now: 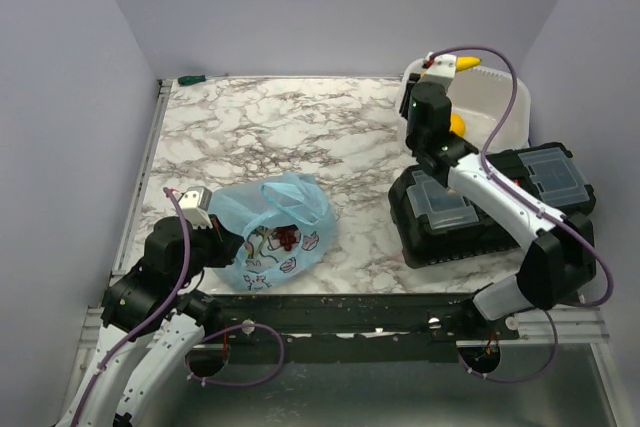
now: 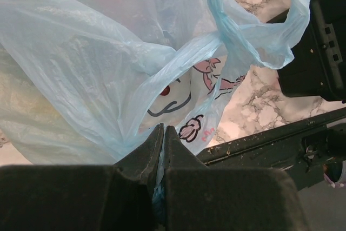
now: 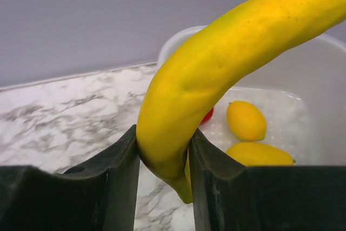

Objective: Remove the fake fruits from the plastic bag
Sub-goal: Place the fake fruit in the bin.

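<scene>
Firstly, at the near left of the worktop, the left tool is fully closed. Its two jaws meet at the tips and pinch a fold of the plastic bag between them. The bag lies on the worktop just beyond that tool, crumpled, with its mouth turned upward. One loop handle stands free at the upper right of the left wrist view. A pink-and-white cartoon print faces the near edge. A dark cluster shows through the open mouth; nothing else inside the bag can be made out.

To the right of the bag and apart from it sits a black case with clear-lidded compartments on top. The right arm reaches across it toward the far right corner.

Farther back, the right tool is partly open and clamped on the banana close to its lower end, with both jaws pressed against the skin. The banana's tip pokes out below the jaws, and its body curves up and to the right. It is held at the rim of the white tub, clear of the bag. Inside the tub lie two yellow fruits and a red fruit, which is mostly hidden behind the banana.

At the far left corner lies a small green object, too small to identify.
</scene>
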### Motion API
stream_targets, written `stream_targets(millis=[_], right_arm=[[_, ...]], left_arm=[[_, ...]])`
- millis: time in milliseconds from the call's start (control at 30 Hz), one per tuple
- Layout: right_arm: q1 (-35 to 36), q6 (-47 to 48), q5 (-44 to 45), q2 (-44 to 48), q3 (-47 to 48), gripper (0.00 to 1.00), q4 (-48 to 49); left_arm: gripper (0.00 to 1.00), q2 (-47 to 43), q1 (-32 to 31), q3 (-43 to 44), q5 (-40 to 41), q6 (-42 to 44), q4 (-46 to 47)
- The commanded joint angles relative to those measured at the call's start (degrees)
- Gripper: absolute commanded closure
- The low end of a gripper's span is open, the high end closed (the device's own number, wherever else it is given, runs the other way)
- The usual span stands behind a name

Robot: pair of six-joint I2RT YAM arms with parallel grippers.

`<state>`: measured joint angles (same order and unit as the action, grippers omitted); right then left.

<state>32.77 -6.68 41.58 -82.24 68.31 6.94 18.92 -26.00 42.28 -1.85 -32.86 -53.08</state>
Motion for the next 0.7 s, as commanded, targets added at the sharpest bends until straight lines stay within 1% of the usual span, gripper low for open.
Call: stream_targets(millis=[0, 133, 200, 300, 467, 667], right_arm=[[-9.46, -3.64, -2.6, -5.62, 7.53, 0.99, -1.82], [-17.8, -9.92, -8.68, -12.84, 16.43, 0.99, -10.89], [-21.28, -12.18, -12.08, -15.92, 19.03, 0.99, -13.58], [-25.37, -14.48, -14.68, -20.46, 22.91, 0.99, -18.27], [-29.51, -17.23, -18.86, -28.35, 29.86, 0.99, -25.94], [-30.24, -19.21, -20.71, -36.78, 36.69, 0.99, -35.8]], left_arm=[[1.0, -1.08, -0.2, -0.62, 1.41, -0.1, 0.78], [1.0, -1.28, -0.2, -0.62, 1.41, -0.01, 0.96], [1.0, -1.5, -0.21, -0.62, 1.38, -0.01, 0.96], [1.0, -2.23, -0.19, -0.78, 1.35, 0.08, 1.26], [1.0, -3.21, -0.19, -0.87, -0.23, 0.94, 1.9], [1.0, -4.13, -0.1, -1.03, -1.25, 1.44, 2.41]])
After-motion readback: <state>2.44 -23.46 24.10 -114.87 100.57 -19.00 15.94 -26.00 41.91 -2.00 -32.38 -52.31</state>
